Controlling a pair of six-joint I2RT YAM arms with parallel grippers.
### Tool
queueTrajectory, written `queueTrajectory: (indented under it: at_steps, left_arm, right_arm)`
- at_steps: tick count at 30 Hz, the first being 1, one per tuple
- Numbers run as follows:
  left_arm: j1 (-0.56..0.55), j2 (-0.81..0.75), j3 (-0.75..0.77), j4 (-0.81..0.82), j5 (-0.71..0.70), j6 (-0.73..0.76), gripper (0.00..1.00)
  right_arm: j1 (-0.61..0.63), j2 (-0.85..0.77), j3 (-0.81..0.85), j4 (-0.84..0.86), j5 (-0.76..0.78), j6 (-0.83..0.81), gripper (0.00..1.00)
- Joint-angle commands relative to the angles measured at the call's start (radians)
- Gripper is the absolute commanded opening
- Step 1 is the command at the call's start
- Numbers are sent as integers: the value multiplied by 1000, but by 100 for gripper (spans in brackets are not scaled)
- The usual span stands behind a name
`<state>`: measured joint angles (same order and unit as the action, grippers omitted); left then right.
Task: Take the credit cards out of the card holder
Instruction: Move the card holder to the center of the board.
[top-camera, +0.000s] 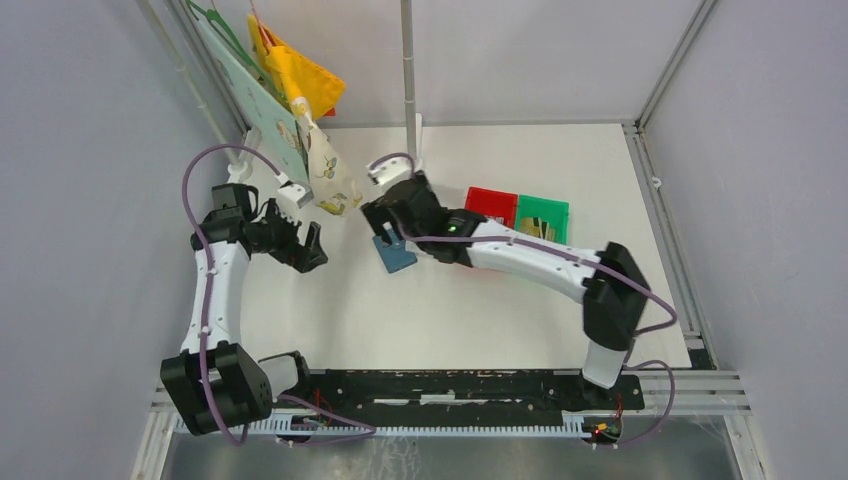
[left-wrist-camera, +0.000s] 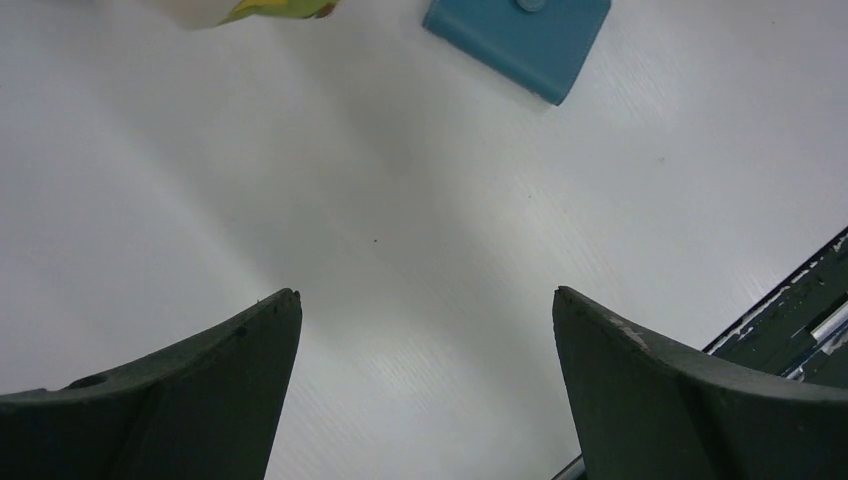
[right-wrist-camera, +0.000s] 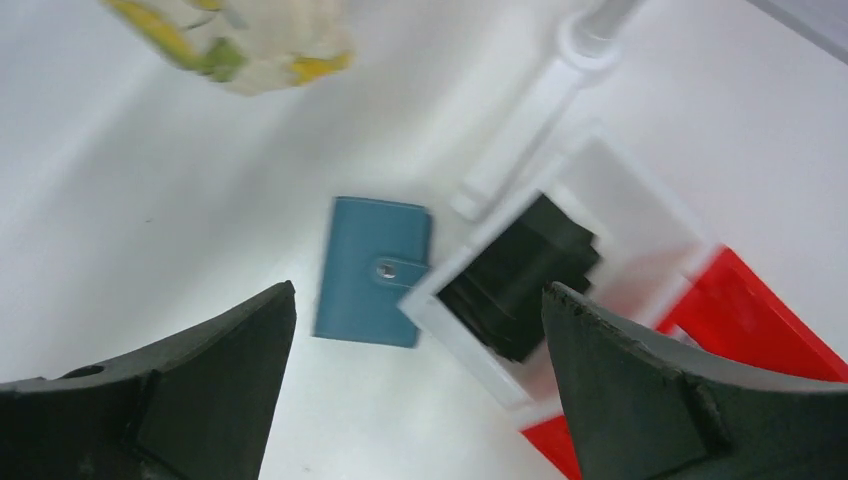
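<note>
**Teal card holder lies shut on the white table, both grippers spread wide**

Teal and folded flat, the card holder (top-camera: 396, 254) lies on the white table (top-camera: 450, 310) near its middle. It sits between the two arms and closer to the right one. From the right wrist view its snap tab (right-wrist-camera: 388, 269) lies across the front, and no pocket or card edge shows.

The right gripper (top-camera: 385, 228) hangs high above the holder. Its two dark fingers (right-wrist-camera: 200, 385) stand far apart with nothing between them, and neither one touches the teal cover. Just beside the holder, seen from the same wrist, sits a white bin (right-wrist-camera: 470, 355) with a flat black item (right-wrist-camera: 520, 275) in it. One corner of that bin nearly meets the holder's edge. A red bin (top-camera: 491, 205) comes next, then a green bin (top-camera: 543, 215). The green one holds something small and gold-toned, too small for me to name.

The left gripper (top-camera: 310, 250) hovers over bare table to the left of the holder, well apart from it. Its jaws are also spread wide and hold nothing. From its wrist camera the holder shows only at the top edge of the view.

Behind the left arm, a yellow cloth (top-camera: 300, 75) and a patterned fabric piece (top-camera: 325, 175) hang from a rail.
</note>
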<state>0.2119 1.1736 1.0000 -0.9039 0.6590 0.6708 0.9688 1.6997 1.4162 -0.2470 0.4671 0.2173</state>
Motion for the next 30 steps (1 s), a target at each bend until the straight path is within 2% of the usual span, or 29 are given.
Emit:
queueTrajectory:
  at_steps: [1, 8, 13, 16, 21, 25, 30]
  left_arm:
    - [69, 4, 36, 5, -3, 5, 100]
    - [125, -1, 26, -11, 45, 26, 100]
    - [213, 55, 118, -99, 187, 37, 100]
    - [240, 92, 171, -153, 250, 55, 100]
    - [242, 96, 166, -159, 260, 68, 100]
    - [241, 86, 151, -160, 256, 75, 100]
    - [242, 67, 140, -165, 265, 88, 100]
  right_arm:
    - [70, 214, 240, -100, -90, -97, 98]
    - [93, 453, 445, -151, -114, -96, 98]
    - [90, 549, 502, -178, -56, -98, 98]
    - [87, 581, 503, -182, -29, -92, 98]
    - [66, 603, 485, -176, -34, -62, 98]
    - [48, 616, 473, -169, -80, -45, 98]
    - [38, 626, 447, -151, -211, -10, 98]
